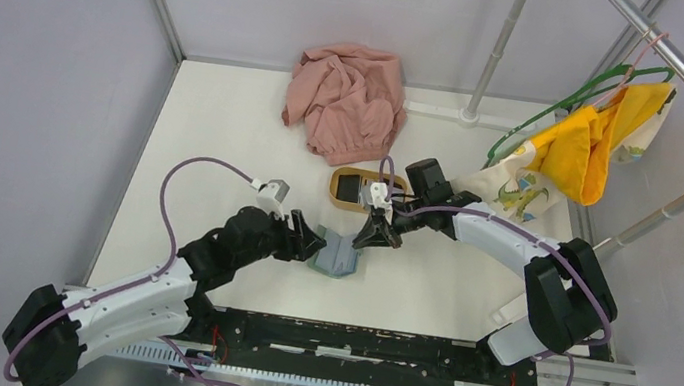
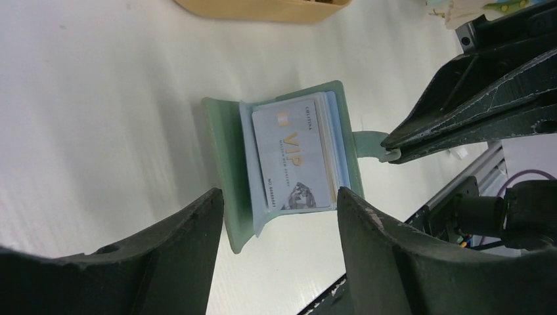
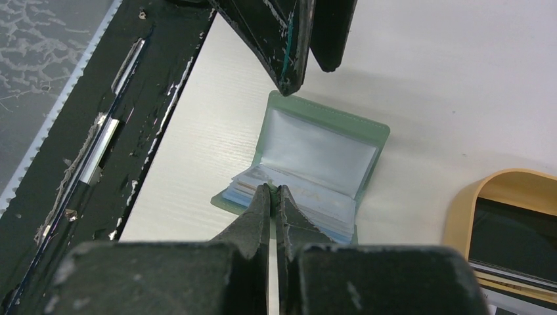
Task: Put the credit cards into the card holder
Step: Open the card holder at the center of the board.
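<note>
Grey-green card holder [image 2: 226, 151] lies open — left hand [image 2: 279, 195] spread around it, right hand [image 2: 394, 153] pinching its tab [image 2: 366, 140].

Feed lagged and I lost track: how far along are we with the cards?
Done: a pale VIP card sits in the open holder. In hand: the right gripper pinches the holder's tab; the left gripper is open above it, empty. Left: at least one dark card lies in the tray.
</note>
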`<state>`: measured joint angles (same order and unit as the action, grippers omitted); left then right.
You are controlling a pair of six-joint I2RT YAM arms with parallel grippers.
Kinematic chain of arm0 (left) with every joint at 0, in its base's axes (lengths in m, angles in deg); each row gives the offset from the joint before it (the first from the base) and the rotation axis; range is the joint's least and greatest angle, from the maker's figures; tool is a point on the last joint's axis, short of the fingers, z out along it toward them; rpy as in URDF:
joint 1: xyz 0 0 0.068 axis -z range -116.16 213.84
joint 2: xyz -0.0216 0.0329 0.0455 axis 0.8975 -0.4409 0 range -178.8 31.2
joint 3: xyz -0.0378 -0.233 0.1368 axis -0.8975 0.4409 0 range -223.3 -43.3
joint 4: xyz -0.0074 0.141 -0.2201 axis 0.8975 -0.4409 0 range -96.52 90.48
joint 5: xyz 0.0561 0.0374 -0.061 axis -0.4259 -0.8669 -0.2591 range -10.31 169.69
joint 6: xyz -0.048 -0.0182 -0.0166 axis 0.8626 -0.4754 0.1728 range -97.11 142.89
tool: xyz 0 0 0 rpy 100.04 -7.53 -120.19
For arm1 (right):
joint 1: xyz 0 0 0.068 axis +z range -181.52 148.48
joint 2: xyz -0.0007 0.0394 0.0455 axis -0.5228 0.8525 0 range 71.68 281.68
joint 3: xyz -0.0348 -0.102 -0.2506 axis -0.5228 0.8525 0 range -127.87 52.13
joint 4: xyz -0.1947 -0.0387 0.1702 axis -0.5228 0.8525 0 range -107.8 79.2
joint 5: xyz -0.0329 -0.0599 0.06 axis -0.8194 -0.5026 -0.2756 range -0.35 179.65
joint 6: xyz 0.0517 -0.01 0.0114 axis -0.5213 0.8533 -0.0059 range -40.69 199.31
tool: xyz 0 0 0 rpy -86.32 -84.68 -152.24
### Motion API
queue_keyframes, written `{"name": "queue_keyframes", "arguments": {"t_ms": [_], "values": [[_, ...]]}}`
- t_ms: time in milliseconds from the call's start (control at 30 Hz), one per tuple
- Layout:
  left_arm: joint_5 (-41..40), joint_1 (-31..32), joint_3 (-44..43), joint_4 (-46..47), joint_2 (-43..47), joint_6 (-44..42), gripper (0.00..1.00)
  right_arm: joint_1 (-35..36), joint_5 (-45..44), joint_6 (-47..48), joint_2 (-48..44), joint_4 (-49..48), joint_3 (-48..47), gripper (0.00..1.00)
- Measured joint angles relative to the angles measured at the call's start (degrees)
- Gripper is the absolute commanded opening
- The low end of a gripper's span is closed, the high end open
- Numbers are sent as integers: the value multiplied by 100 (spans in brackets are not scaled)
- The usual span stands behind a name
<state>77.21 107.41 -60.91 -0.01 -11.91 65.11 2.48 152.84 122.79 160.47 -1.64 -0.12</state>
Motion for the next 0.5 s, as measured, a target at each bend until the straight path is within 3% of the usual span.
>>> {"name": "queue_keyframes", "arguments": {"t_ms": [267, 500], "values": [[662, 2, 90, 925, -1021, 9, 82, -33, -90, 302, -90, 275, -2, 0], [1016, 2, 98, 1539, -1394, 13, 79, -37, 22, 109, -177, 125, -2, 0]]}}
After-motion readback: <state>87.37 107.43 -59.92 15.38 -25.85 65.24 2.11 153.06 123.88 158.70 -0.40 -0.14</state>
